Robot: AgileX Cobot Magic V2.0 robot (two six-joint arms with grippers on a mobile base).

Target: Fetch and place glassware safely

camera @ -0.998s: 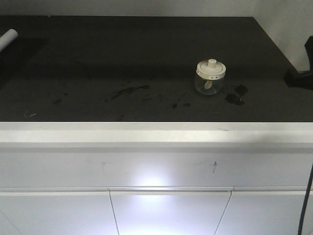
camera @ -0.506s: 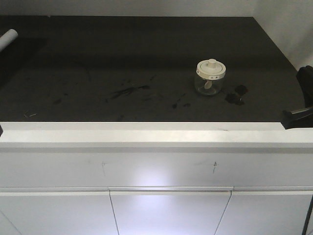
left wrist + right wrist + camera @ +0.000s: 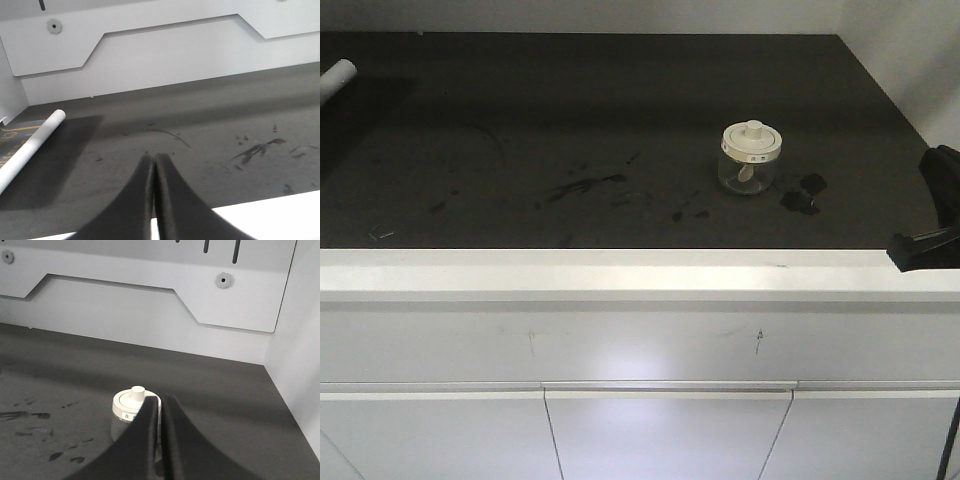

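Looks like the fetch part hasn't really started; the jar [image 3: 750, 165] sits upright on the dark countertop [image 3: 620, 90], right of centre, with nothing touching it.

The right gripper [image 3: 161, 400] is lined up on it from the front edge; its fingers are pinched nearly together and hold nothing; the jar shows just past the tips, partly hidden by one finger. The left gripper [image 3: 153, 156] is clamped closed on nothing too, pointing at bare counter well away from the jar.

My guess for the next move: the right one has to spread its fingers wide enough for the jar body, ease forward, then close on the glass below the lid [image 3: 752, 141]; grabbing the knob alone seems risky, since the lid might just lift off.

Materials:
- Jar is squat, clear glass, probably slippery; the round cream lid has a little knob and dark marks on its rim.
- Countertop is matte and dusty, with dark smudges [image 3: 582, 186]; a dark blotch [image 3: 803, 193] sits just beside the jar.
- A white tube [image 3: 338, 75] lies far off at the left; smooth, would roll.
- White cabinet front [image 3: 660, 340] is glossy.
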